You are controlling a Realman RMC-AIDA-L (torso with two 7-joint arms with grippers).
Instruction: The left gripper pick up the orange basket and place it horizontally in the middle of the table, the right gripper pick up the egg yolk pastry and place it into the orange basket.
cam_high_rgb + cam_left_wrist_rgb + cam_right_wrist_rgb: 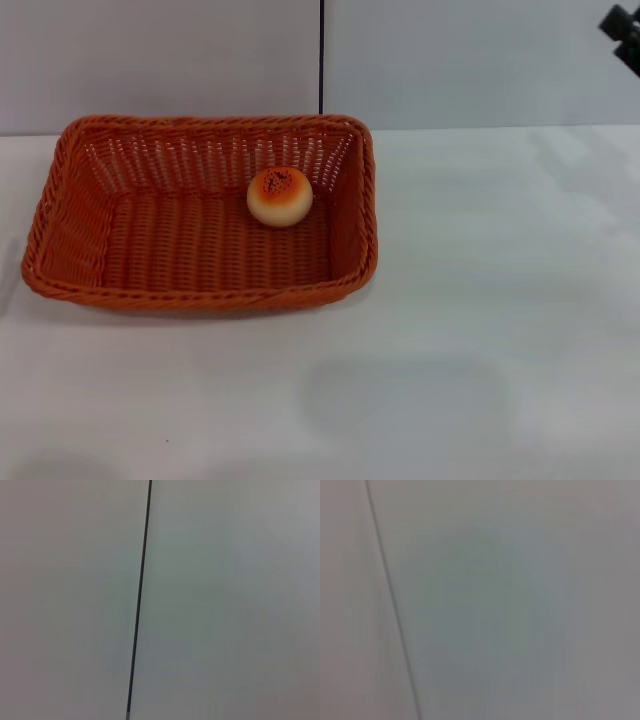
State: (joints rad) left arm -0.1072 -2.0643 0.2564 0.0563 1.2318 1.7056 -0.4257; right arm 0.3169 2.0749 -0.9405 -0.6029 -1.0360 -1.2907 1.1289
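Orange basket (200, 215) holding pastry (280, 196) shows only overhead; jaws' state can't be told.

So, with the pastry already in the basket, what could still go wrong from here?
1. The egg yolk pastry is round and sits loose near the far right corner of the orange basket, so a bump could roll it.
2. The right gripper is only partly visible at the upper right; a low pass could clip the rim.

The basket (200, 215) sits flat on the tabletop (480, 330), left of centre. The pastry (280, 196) lies inside it, near its far right corner. The right gripper (624, 32) shows at the top right edge, well apart.
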